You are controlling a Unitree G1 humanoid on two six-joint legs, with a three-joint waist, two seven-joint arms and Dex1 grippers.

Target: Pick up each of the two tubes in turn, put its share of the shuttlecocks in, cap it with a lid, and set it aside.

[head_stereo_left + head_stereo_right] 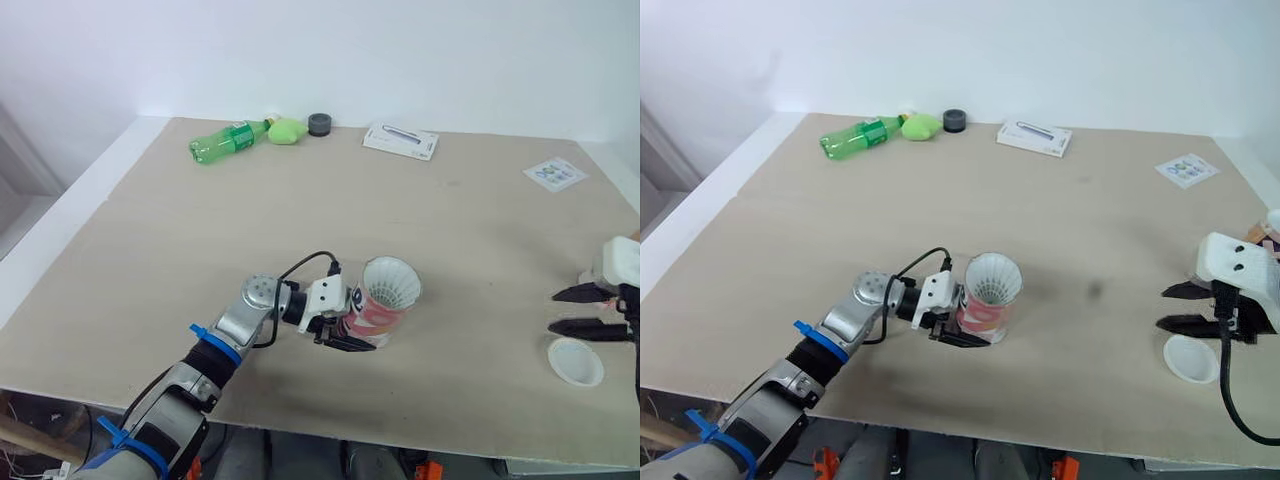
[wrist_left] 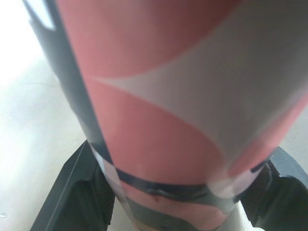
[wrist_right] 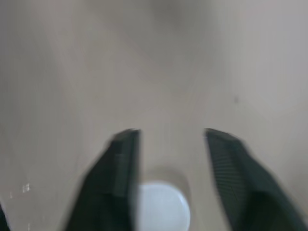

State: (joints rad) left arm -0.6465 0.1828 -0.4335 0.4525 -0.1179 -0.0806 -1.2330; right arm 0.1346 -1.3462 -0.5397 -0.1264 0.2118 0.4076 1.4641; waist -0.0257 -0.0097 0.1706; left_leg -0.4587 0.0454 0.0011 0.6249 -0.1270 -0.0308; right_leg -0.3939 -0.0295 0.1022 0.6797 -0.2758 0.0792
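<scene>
A: Left gripper (image 1: 345,335) is clenched on the tube (image 1: 375,315), low on its body. The tube is near the front middle of the table (image 1: 300,220), leaning slightly.

B: Contents?

A: One shuttlecock (image 1: 390,283), with its white skirt down inside the mouth.

B: Right side?

A: Right gripper (image 1: 1162,308) is released, fingers apart, just beside the lid (image 1: 575,361). The lid lies flat near the front right edge. The two do not touch.

B: Risks, as judged from here?

A: 1) The lid is thin and flat, so a shallow pinch may skid it toward the edge and off.
2) The skirt sits inside the mouth. Capping now would likely not crush the feathers.
3) The grasp is low. Pressing the lid down off-centre could lever the tube over or twist it in the fingers.
</scene>
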